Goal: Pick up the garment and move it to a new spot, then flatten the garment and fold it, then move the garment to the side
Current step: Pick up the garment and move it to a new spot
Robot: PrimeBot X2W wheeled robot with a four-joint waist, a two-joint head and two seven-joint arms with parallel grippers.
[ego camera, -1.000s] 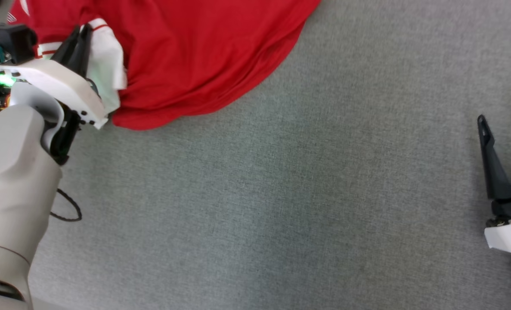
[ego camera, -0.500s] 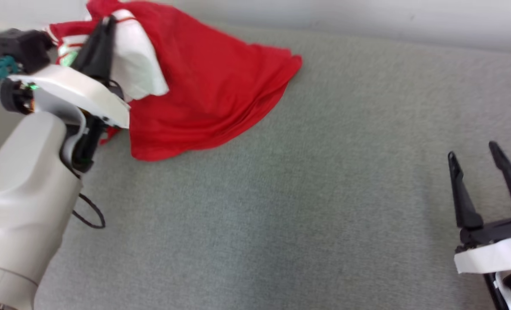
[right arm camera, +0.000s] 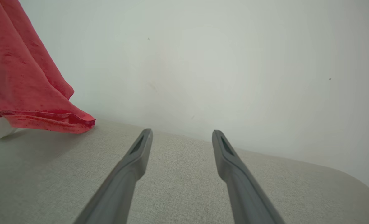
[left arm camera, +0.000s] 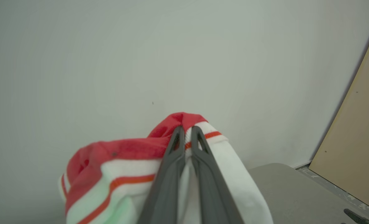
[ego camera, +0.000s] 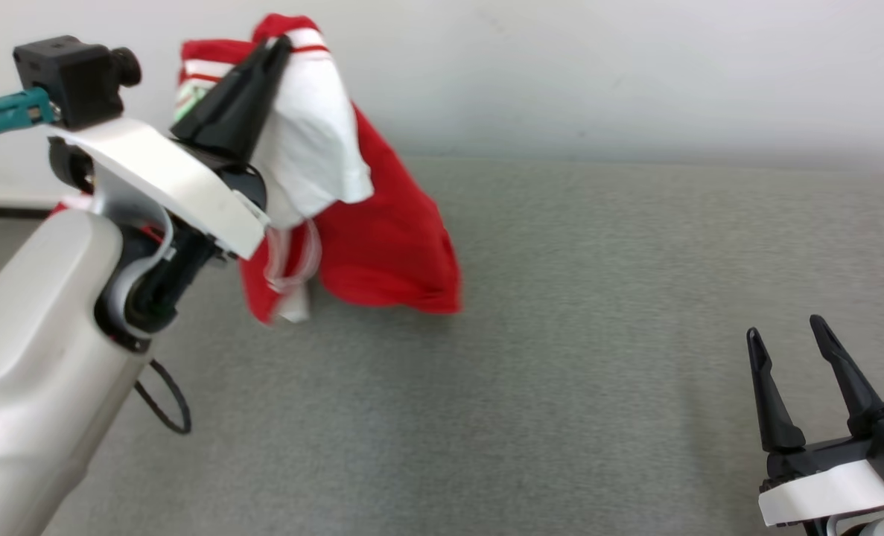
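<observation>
The garment (ego camera: 382, 238) is a red shirt with white, red-striped sleeves. It hangs in a bunch from my left gripper (ego camera: 276, 43), which is shut on its top fold near a sleeve, raised at the upper left of the head view. In the left wrist view the gripper (left arm camera: 186, 128) pinches the red and white cloth (left arm camera: 116, 161) in front of the wall. The shirt's lower hem (right arm camera: 44, 119) hangs at or just above the grey surface. My right gripper (ego camera: 784, 335) stands open and empty at the lower right, its fingers (right arm camera: 140, 146) apart over bare surface.
A grey fabric-covered surface (ego camera: 561, 372) spreads under both arms and ends at a pale wall (ego camera: 635, 74) behind. A beige panel (left arm camera: 358, 140) leans at the right of the left wrist view. A thin black cable loop (ego camera: 170, 398) hangs by my left forearm.
The camera has tilted up, bringing the wall into view. My left gripper has lifted the garment from a spread heap into a hanging bunch. The right gripper stays open.
</observation>
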